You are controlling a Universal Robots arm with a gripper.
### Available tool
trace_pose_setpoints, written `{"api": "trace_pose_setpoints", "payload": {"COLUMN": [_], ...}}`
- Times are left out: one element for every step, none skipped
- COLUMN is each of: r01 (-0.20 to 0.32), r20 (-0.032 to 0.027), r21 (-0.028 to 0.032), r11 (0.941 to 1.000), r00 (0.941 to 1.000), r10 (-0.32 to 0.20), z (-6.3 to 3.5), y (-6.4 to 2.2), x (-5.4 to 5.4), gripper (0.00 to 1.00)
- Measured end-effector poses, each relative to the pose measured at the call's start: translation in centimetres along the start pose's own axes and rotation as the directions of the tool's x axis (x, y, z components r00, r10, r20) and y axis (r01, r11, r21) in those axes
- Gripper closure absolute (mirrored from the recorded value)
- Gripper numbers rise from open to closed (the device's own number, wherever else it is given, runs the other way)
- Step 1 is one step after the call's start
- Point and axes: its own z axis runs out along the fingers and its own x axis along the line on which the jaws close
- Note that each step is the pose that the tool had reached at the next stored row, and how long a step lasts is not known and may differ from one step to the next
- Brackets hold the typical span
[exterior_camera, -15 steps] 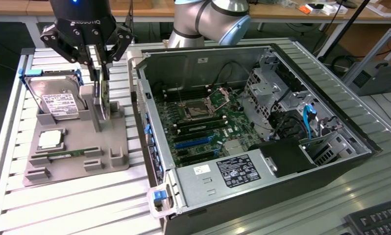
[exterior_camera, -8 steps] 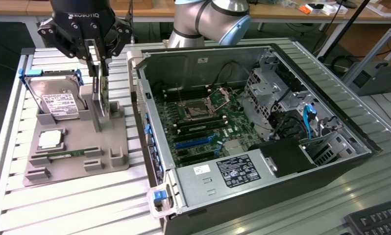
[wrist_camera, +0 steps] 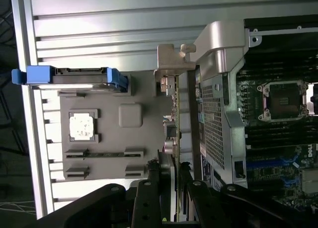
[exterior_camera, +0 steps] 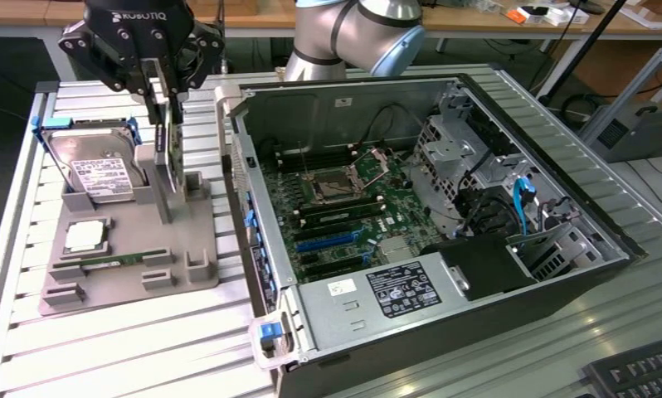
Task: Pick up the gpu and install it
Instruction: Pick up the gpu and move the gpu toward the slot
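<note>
The gpu (exterior_camera: pixel 167 166) is a thin dark card that stands on edge, upright, over the grey parts holder (exterior_camera: pixel 121 278) at the exterior view's left. My gripper (exterior_camera: pixel 165 104) is shut on the card's upper edge. The card's lower end reaches down to the holder's slot, and I cannot tell whether it still rests there. In the wrist view the gpu (wrist_camera: pixel 174 109) shows edge-on with its silvery bracket (wrist_camera: pixel 169 64) at the far end. There my gripper (wrist_camera: pixel 171 177) has one finger on each face of the card.
The holder also carries a hard drive (exterior_camera: pixel 99 174) in blue rails, a square processor (exterior_camera: pixel 85 236) and a memory stick (exterior_camera: pixel 104 263). The open computer case (exterior_camera: pixel 475 99) lies to the exterior view's right, its motherboard (exterior_camera: pixel 343 207) and blue slots (exterior_camera: pixel 325 242) exposed. A keyboard (exterior_camera: pixel 641 373) lies at the corner.
</note>
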Motion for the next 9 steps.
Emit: {"api": "trace_pose_setpoints", "payload": {"r01": [0.000, 0.000, 0.000, 0.000, 0.000, 0.000, 0.000, 0.000, 0.000], "r20": [0.0001, 0.0000, -0.0001, -0.0002, -0.0003, -0.0007, -0.0007, -0.0008, -0.0008], "r21": [0.0000, 0.0000, 0.0000, -0.0001, 0.0000, 0.0002, 0.0002, 0.0001, 0.0001], "r11": [1.0000, 1.0000, 1.0000, 1.0000, 1.0000, 1.0000, 1.0000, 1.0000, 1.0000], "r00": [1.0000, 1.0000, 1.0000, 1.0000, 1.0000, 1.0000, 1.0000, 1.0000, 1.0000], "r10": [0.000, 0.000, 0.000, 0.000, 0.000, 0.000, 0.000, 0.000, 0.000], "z": [0.00, 0.00, 0.00, 0.01, 0.01, -0.02, -0.07, -0.13, -0.21], "y": [-0.10, -0.20, -0.30, -0.39, -0.44, -0.49, -0.54, -0.57, -0.59], "x": [-0.04, -0.09, -0.16, -0.21, -0.29, -0.34, -0.36, -0.38, -0.38], "gripper": [0.73, 0.73, 0.73, 0.73, 0.73, 0.73, 0.73, 0.73, 0.73]}}
